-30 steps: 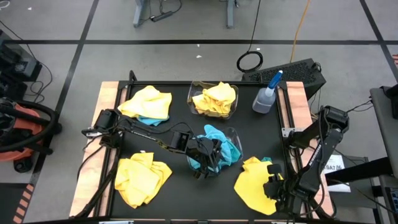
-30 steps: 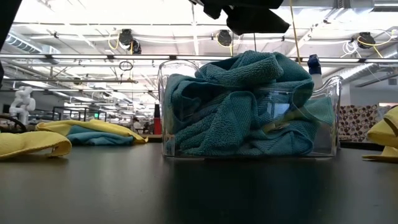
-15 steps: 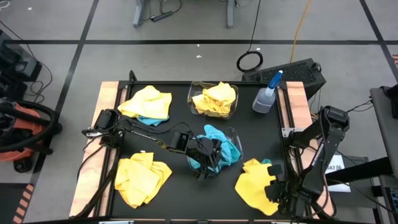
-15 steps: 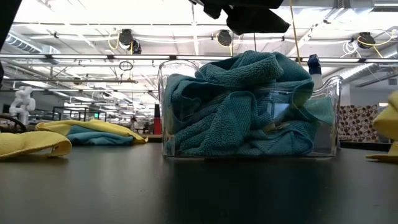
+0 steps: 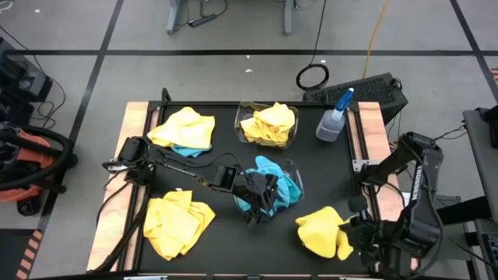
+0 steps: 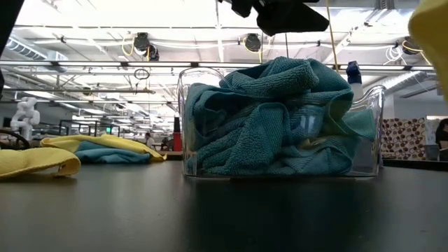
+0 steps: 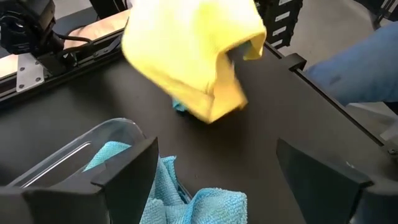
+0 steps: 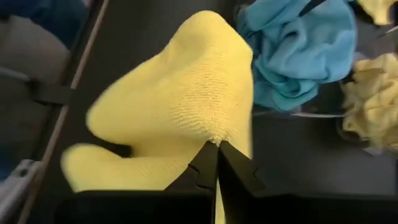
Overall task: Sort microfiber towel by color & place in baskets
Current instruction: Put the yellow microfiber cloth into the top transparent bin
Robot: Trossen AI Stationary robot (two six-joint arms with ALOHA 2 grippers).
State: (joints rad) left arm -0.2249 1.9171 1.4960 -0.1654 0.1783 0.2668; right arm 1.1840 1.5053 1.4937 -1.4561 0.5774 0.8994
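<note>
Near the table's right front corner my right gripper [image 5: 352, 231] is shut on a yellow microfiber towel [image 5: 321, 231], which also shows in the left wrist view [image 7: 193, 50]. My left gripper [image 5: 261, 196] stands open over the near side of a clear basket [image 5: 289, 167] heaped with turquoise towels [image 6: 273, 119], its fingers apart and holding nothing [image 7: 217, 180]. A second clear basket [image 5: 240, 124] farther back holds yellow towels [image 5: 268, 124]. My right gripper pinches a raised fold of the yellow towel [image 8: 214, 138] between its two shut fingertips. The fingers come from above, slanting down. The towel is bunched and drapes away from the fingertips, and it hangs clear of the table [image 6: 430, 42].
A pile of yellow towels over a turquoise one [image 5: 183, 128] lies at the far left, and another yellow pile [image 5: 177, 223] at the near left. A clear spray bottle with a blue nozzle [image 5: 333, 118] stands at the far right. Wooden rails [image 5: 366, 132] border both sides.
My right gripper has risen with the yellow towel. The towel lay spread on the table by the right front corner; it is now gathered into a bunch and lifted off the surface. In the low view it has gone up out of the lower right.
</note>
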